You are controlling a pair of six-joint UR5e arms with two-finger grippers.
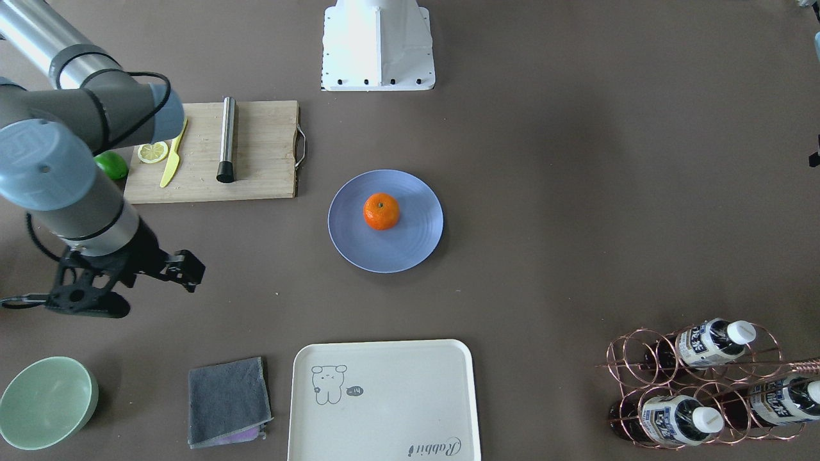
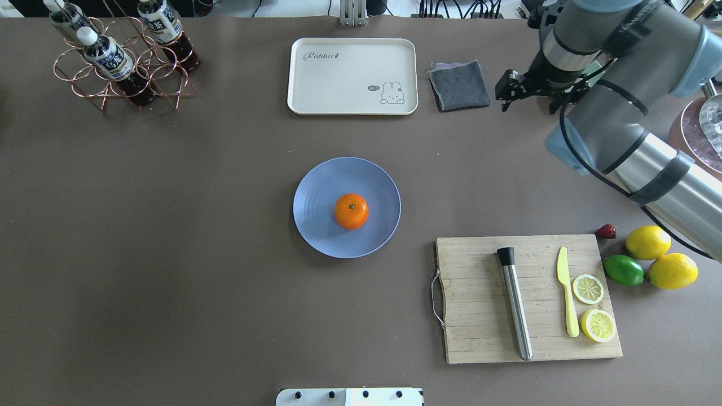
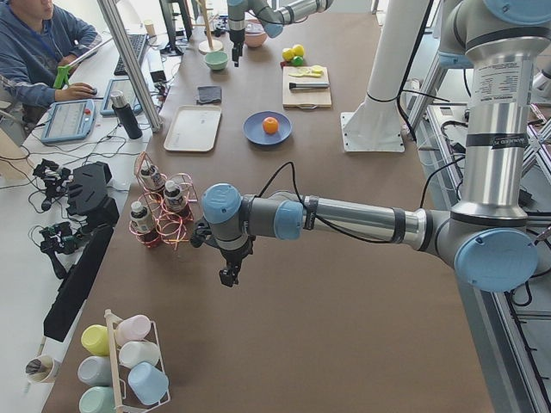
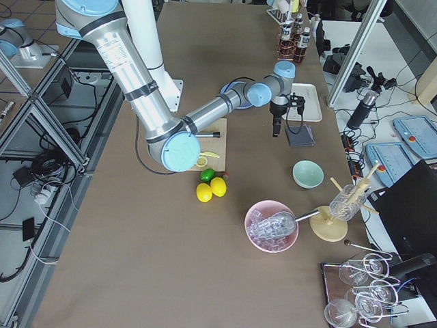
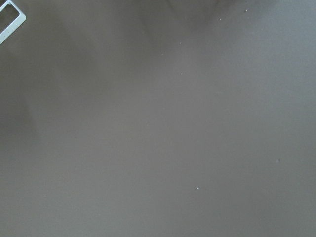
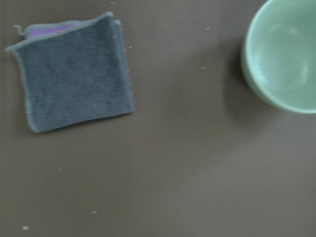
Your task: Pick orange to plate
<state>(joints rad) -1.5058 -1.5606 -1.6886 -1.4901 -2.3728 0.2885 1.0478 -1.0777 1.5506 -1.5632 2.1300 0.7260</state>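
Small round bright-orange orange [image 2: 351, 211] rests at the centre of the round matte periwinkle-blue plate [image 2: 319, 228]. Right gripper [image 2: 506, 90] hangs well apart from plate, far-right of it, past folded grey cloth [image 2: 459, 84]; jaw gap cannot be told. Left gripper [image 3: 229, 277] well apart on plate's left; gap cannot be told. Wooden cutting board [image 2: 479, 293] near plate's right.

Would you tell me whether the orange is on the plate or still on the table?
On the plate. The orange rests near the middle of the blue plate, with plate surface showing all around it.
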